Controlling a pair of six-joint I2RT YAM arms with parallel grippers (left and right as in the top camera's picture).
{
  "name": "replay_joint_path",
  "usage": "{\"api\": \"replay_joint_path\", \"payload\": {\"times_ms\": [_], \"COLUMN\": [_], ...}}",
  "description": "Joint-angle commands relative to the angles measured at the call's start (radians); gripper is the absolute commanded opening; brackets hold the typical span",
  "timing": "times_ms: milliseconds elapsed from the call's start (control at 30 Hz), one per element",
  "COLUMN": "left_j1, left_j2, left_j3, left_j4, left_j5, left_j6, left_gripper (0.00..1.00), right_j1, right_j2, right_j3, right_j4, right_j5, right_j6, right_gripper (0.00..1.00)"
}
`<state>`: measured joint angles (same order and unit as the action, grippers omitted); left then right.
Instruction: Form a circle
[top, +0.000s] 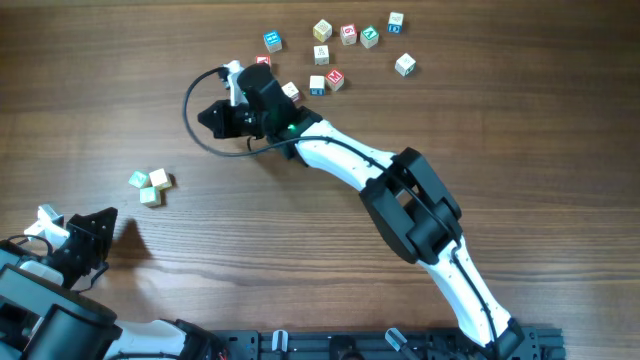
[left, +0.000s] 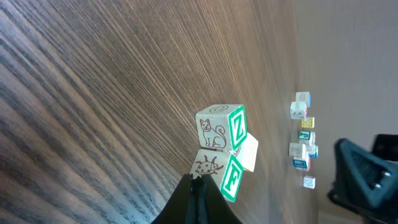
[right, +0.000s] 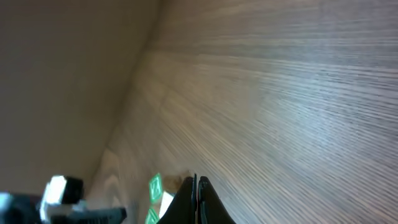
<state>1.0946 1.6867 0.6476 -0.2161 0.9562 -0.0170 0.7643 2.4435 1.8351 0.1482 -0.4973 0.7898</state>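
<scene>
1. Overhead: the cluster (top: 150, 186), three touching pale cubes with two green faces, lies at the left of the table (top: 300, 250) and forms no ring. The left gripper (top: 103, 218) sits near it, lower left, closed and empty. The right gripper (top: 204, 116), also closed and empty, is between the cluster and the scatter (top: 340, 50).
2. Left wrist: the jaws are pressed together, pointing at the cluster (left: 221, 146). Green Z and F faces show.
3. Right wrist: the fingers (right: 194, 199) meet on nothing. The cluster (right: 155, 186) is blurred beyond.
</scene>
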Motion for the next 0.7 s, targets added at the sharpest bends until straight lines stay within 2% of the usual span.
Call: {"api": "replay_joint_path", "payload": {"times_ms": [0, 200, 333, 467, 667], "left_j1": [0.004, 0.004, 0.004, 0.004, 0.004], "left_j2": [-0.017, -0.017, -0.017, -0.017, -0.017], "left_j3": [0.015, 0.015, 0.015, 0.015, 0.015], "left_j4": [0.008, 0.012, 0.016, 0.016, 0.019], "left_j5": [0.016, 0.016, 0.016, 0.016, 0.016], "left_j6": [-0.045, -0.071, -0.082, -0.1, -0.172], "left_gripper": [0.04, 0.04, 0.04, 0.04, 0.04], "right_j1": [0.007, 0.024, 0.038, 0.059, 0.091], "right_j2": [0.078, 0.111, 0.181, 0.216, 0.216], "right_j3": [0.026, 0.058, 0.097, 0.138, 0.139], "right_j4": [0.082, 0.031, 0.061, 0.061, 0.084], "right_j5": [-0.054, -0.072, -0.145, -0.159, -0.14], "right_j6": [0.192, 0.219, 0.285, 0.293, 0.414], "right_gripper": [0.05, 0.05, 0.04, 0.05, 0.05]}}
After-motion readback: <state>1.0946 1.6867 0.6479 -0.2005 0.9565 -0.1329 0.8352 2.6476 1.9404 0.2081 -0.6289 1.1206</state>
